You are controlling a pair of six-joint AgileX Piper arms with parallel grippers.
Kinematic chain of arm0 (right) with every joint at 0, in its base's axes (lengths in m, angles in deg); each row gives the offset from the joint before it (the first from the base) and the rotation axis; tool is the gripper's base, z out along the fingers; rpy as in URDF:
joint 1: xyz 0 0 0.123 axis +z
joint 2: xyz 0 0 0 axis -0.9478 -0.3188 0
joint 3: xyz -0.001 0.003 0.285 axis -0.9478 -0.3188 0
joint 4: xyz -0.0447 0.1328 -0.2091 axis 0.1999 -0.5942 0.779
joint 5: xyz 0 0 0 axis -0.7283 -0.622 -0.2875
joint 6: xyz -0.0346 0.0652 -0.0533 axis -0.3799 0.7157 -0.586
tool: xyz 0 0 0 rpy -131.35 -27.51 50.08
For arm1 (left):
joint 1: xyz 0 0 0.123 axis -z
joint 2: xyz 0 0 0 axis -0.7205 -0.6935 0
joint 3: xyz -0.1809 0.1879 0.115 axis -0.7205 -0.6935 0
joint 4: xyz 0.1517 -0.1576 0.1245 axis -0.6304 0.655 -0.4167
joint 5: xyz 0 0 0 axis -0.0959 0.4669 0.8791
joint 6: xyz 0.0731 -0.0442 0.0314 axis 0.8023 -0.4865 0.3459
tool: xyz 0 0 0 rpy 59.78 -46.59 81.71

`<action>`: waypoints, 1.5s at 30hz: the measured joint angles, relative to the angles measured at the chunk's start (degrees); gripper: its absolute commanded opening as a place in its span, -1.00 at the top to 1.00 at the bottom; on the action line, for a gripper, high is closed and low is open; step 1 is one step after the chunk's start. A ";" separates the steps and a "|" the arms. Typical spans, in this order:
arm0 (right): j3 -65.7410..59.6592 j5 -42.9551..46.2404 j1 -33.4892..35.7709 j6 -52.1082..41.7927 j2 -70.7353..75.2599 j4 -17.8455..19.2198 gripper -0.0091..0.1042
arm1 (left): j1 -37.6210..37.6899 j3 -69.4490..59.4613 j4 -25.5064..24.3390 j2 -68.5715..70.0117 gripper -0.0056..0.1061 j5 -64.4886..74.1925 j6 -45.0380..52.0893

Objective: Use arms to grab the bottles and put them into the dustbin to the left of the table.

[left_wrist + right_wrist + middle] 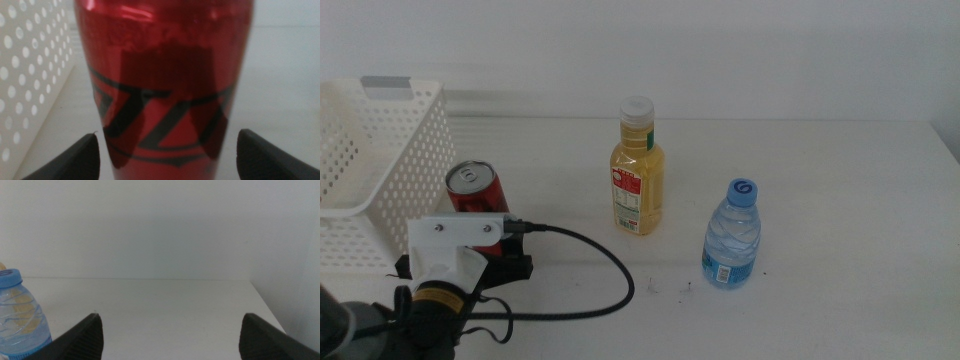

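The slim red soda can [471, 192] stands upright on the white table [820, 180], just right of the dustbin [378, 165]. My left gripper [167, 137] is open with the can [162, 80] between its jaws. One jaw is at the can's side and the other is a little clear of it. In the middle view the arm's white housing [454, 243] covers the can's lower half. The yellow juice bottle [638, 172] and the clear water bottle [732, 238] stand upright further right. My right gripper [170, 317] is open and holds nothing, with the water bottle [20, 317] off to one side.
The dustbin's perforated wall [25, 85] is close beside the can. A black cable [600, 265] loops over the table from the left arm. The table's right edge [265, 305] shows in the right wrist view.
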 measured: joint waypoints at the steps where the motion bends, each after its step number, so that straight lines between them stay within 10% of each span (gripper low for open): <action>1: 0.00 0.00 0.00 0.00 0.00 0.00 -0.78 | 0.00 0.57 0.44 -0.49 -0.77 0.00 0.00; 19: 0.00 0.00 0.00 0.00 0.00 0.00 -0.78 | -2.95 7.90 0.31 -6.47 -0.70 -0.22 3.44; 31: 0.00 0.00 0.00 0.00 0.00 0.00 -0.78 | -5.64 5.40 -9.24 -0.48 0.61 4.16 3.70; 45: 0.00 0.00 0.00 0.00 0.00 0.00 -0.78 | -12.86 28.59 -11.30 35.68 0.75 87.23 11.75</action>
